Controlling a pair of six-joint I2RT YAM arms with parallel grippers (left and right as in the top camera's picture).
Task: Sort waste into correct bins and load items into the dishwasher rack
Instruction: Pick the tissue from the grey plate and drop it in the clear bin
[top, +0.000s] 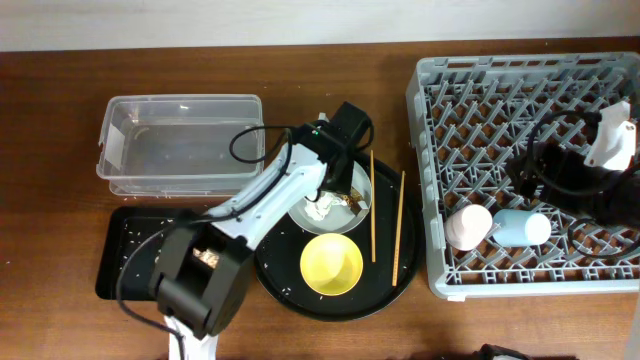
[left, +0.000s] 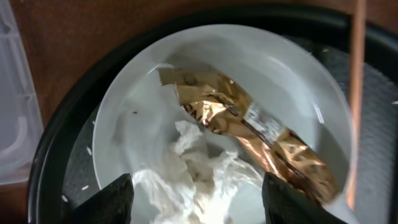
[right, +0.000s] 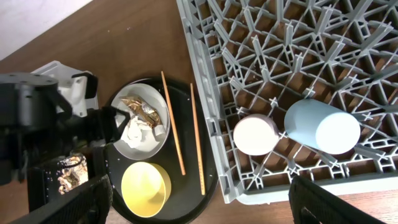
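The grey plate (top: 352, 177) sits on the round black tray and holds the crumpled white tissue (left: 193, 177) and the gold-brown wrapper (left: 249, 121). My left gripper (left: 196, 205) is open, its fingers on either side of the tissue, just above the plate (left: 137, 106). The yellow bowl (top: 332, 265) and two chopsticks (top: 373, 205) lie on the same tray. The pink cup (top: 468, 226) and the light blue cup (top: 522, 228) lie in the dishwasher rack (top: 440, 130). My right gripper (right: 202, 211) is open and empty, high above the rack.
The clear tub (top: 180, 145) stands at the back left. The shallow black tray (top: 130, 250) in front of it holds food scraps (right: 68, 174) and rice grains. The round black tray (top: 385, 290) lies between the bins and the rack. My left arm reaches across the black tray.
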